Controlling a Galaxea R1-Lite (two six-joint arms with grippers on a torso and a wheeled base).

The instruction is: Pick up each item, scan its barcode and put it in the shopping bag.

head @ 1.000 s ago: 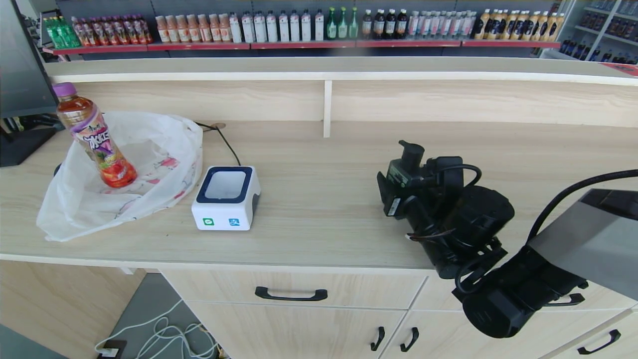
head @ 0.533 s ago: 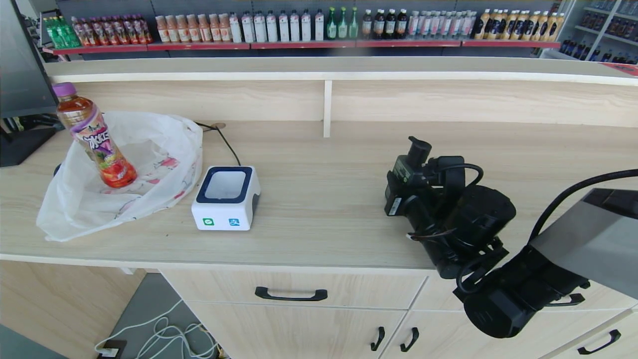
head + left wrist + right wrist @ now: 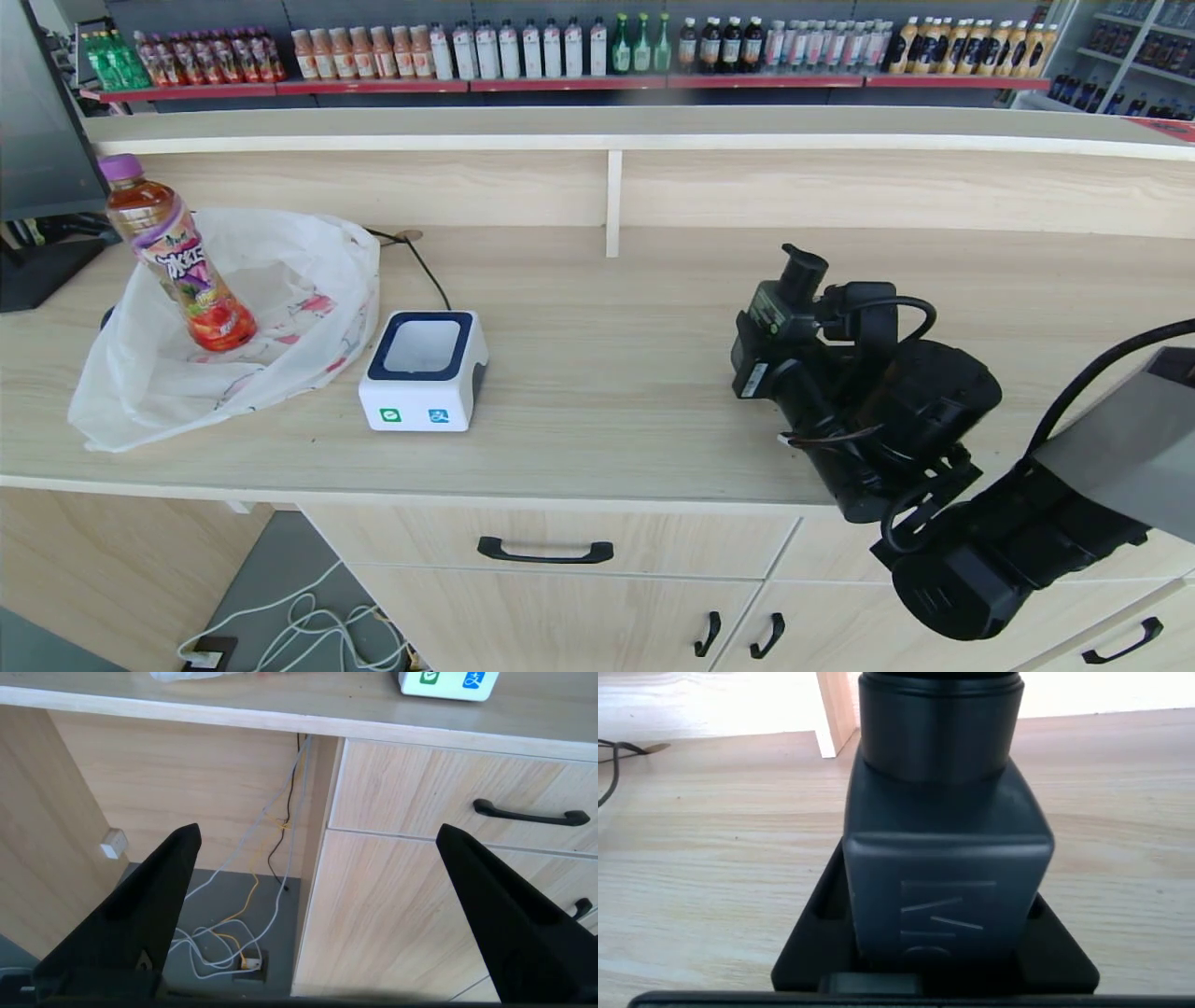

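Head view tea bottle [image 3: 177, 261] in bag [image 3: 140, 392], right wrist dark bottle [image 3: 943, 859]

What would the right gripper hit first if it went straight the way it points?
Probably the counter's raised back wall, right of the white divider; the dark bottle in the right gripper would touch first. The countertop between looks free.

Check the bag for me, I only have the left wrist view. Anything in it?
Observer: Yes, a tea bottle with a purple cap leans inside the white bag.
Operator: Right arm?
Observer: Its pincer holds a dark bottle with a black cap, above the counter.
Operator: Over the scanner?
Observer: No, it is well off to the right of the scanner.
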